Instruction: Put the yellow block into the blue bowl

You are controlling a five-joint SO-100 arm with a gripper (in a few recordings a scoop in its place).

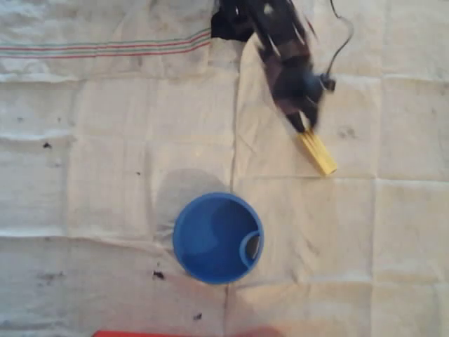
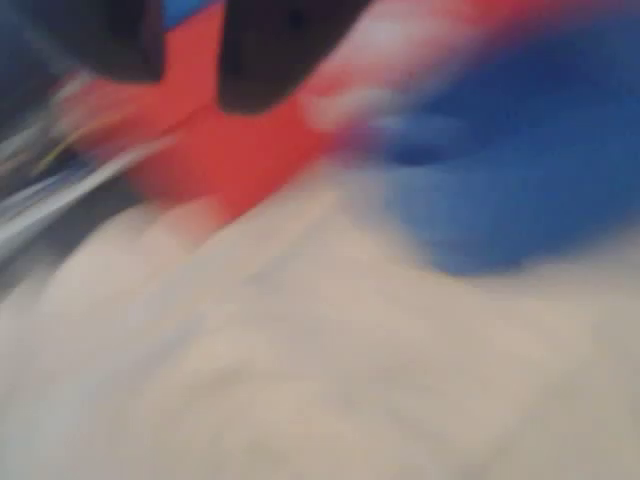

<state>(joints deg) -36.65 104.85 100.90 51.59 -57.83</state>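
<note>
- Covering the table, a creased pale cloth (image 1: 105, 140) lies beneath the gripper.
- A blue bowl (image 1: 218, 237) sits below and left of the gripper in the overhead view, well apart, empty.
- The dark gripper (image 1: 306, 123), motion-blurred, appears clamped on one end of the yellow block (image 1: 317, 152).
- Advice: carry the block over the rim, centre it, then let go.

Creased whitish cloth (image 1: 105, 140) over the table, blue bowl (image 1: 217, 237) upon it.
</note>
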